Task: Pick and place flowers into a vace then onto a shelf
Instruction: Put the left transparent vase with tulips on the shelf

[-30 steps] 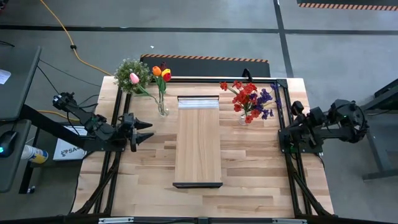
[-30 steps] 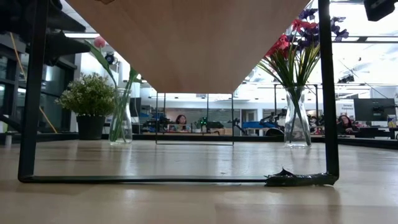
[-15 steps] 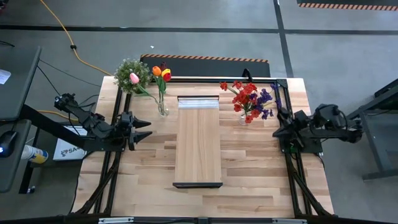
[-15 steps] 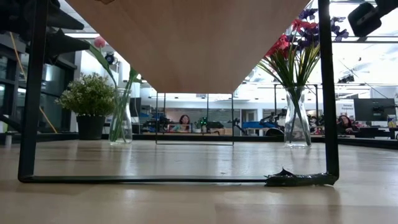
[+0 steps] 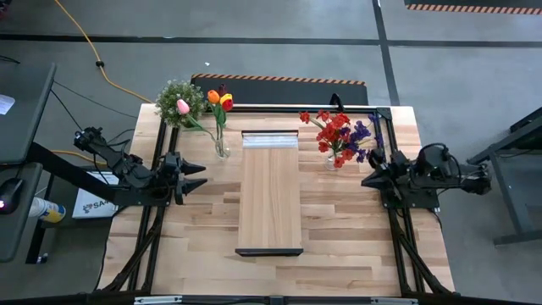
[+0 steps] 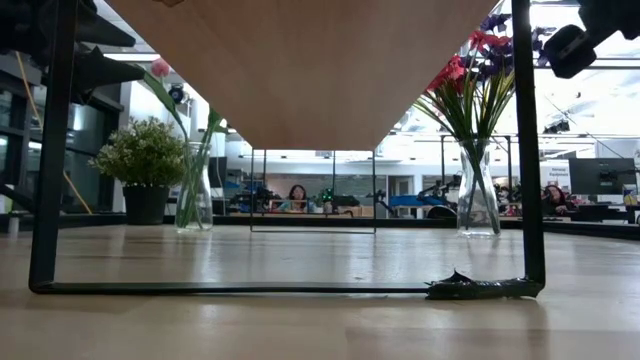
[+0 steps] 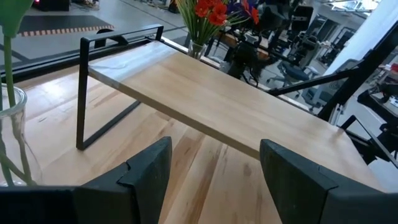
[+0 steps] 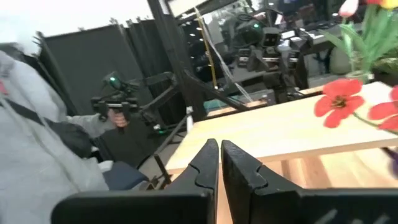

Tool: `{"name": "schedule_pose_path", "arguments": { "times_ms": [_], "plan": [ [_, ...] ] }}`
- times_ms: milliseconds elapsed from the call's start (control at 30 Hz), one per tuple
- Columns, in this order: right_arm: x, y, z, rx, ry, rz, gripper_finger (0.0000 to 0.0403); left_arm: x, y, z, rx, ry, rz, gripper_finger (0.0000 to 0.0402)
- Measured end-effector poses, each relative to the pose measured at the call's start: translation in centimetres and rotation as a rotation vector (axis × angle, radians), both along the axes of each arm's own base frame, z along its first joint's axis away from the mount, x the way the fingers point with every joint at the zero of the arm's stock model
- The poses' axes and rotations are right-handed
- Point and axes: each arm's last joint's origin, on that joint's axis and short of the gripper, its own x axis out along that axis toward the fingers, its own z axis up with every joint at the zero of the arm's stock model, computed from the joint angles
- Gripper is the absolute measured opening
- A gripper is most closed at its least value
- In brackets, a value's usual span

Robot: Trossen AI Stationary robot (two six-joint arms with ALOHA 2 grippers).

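Observation:
Orange, yellow and pink tulips (image 5: 218, 100) stand in a clear glass vase (image 5: 222, 150) on the table, left of the shelf's far end. Red and purple flowers (image 5: 340, 135) fill a second glass vase (image 6: 477, 195), which stands on the table right of the shelf. The shelf (image 5: 270, 191), a long light-wood plank, rests on black end brackets (image 6: 42, 200) in the table's middle. My left gripper (image 5: 200, 176) hovers open at the table's left side, pointing at the shelf (image 7: 217, 99). My right gripper (image 5: 367, 180) is shut and empty, level, just near of the red flowers (image 8: 339, 99).
A bushy green potted plant (image 5: 176, 97) stands at the table's far left corner. Black frame posts run along both side edges (image 5: 391, 212). Bare tabletop lies on both sides of the shelf and near its front end. A person in grey (image 8: 31, 149) shows beyond the table.
My right gripper has come down and reached from the table's right edge toward the shelf, ending beside the red-flower vase. It has rolled a little and stayed shut. The flowers, vases and shelf have not moved.

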Motion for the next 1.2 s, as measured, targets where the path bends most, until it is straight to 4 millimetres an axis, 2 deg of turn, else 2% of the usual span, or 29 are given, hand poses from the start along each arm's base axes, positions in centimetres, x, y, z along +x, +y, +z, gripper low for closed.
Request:
{"name": "schedule_pose_path", "arguments": {
  "times_ms": [300,533,900,1100,1200],
  "plan": [
    [1.5,0.5,-2.5,0.051,-0.048,0.088,0.0012,0.0,0.0,0.0,-0.003,-0.002,0.008,0.0276],
    [1.6,1.3,-2.6,0.085,-0.095,0.184,0.0012,0.0,0.0,0.0,-0.004,-0.003,0.009,0.0276],
    [1.4,2.3,-3.0,0.069,-0.066,0.142,0.0012,0.0,0.0,0.0,-0.004,-0.003,0.009,0.0276],
    [2.0,3.1,-5.4,0.044,-0.105,0.103,0.0012,0.0,0.0,0.0,0.013,0.004,0.010,0.0276],
    [2.1,3.3,-5.8,0.033,-0.163,0.118,0.0012,-0.1,0.1,-0.1,0.017,0.013,0.016,0.0276]
  ]
}}
